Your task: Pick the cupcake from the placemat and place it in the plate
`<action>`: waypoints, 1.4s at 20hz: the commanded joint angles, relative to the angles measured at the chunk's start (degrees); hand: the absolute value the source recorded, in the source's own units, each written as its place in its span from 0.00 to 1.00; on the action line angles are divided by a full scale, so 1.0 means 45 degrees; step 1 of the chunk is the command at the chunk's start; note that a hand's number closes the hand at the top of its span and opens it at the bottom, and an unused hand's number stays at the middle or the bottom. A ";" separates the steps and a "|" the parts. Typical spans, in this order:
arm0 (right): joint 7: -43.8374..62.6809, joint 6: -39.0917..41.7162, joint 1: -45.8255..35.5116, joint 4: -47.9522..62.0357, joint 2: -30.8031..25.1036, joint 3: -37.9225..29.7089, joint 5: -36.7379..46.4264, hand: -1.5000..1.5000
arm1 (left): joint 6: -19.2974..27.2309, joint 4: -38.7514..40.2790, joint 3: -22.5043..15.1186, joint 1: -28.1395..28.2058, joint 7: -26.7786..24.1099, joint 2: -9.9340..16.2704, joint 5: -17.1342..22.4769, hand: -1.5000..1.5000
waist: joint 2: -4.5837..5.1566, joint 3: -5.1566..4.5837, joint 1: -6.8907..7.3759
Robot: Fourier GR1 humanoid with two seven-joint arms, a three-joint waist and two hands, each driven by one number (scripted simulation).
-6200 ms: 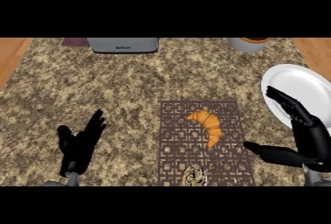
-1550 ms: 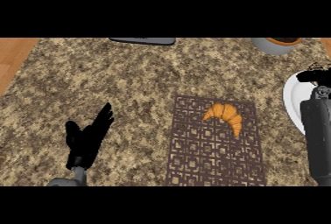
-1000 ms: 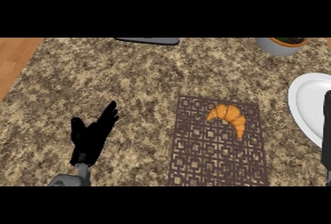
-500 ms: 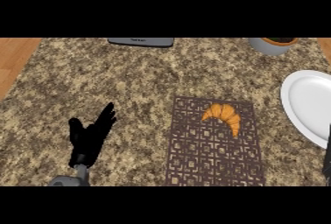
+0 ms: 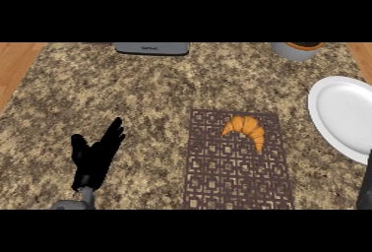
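— Since you can see the counter better than I can, where's the cupcake?

— No cupcake anywhere that I can make out. What lies on the placemat (image 5: 236, 162) is a croissant (image 5: 246, 130), golden, curved, up near the mat's one-o'clock corner.

— And the plate?

— The plate (image 5: 341, 115) is white, bare as far as it shows, out at three o'clock from the croissant, near it but apart, and partly cut off by the edge.

— So nothing's been moved over yet?

— I'd judge the placing is still ahead: the cupcake is off the mat, the plate holds nothing, and the right arm is near the plate.

— What about the hands?

— The left hand (image 5: 96, 155) is over at eight o'clock, well apart from the mat, fingers straight and pointing up, holding nothing. It looks to be resting. Of the right side only a dark sliver of forearm (image 5: 364, 189) shows at the lower right edge; the hand itself is out of sight.

— Anything else up there?

— A grey appliance (image 5: 151, 48) at twelve o'clock, and a grey cup (image 5: 297, 50) toward one o'clock.
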 commanded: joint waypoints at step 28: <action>-0.3139 -0.9484 0.0776 0.1226 0.2200 0.1006 -0.9319 0.00 | 0.0324 0.0581 0.0226 0.0365 -0.0394 -0.0354 -0.0295 0.50 | -0.0366 -0.0062 -0.0735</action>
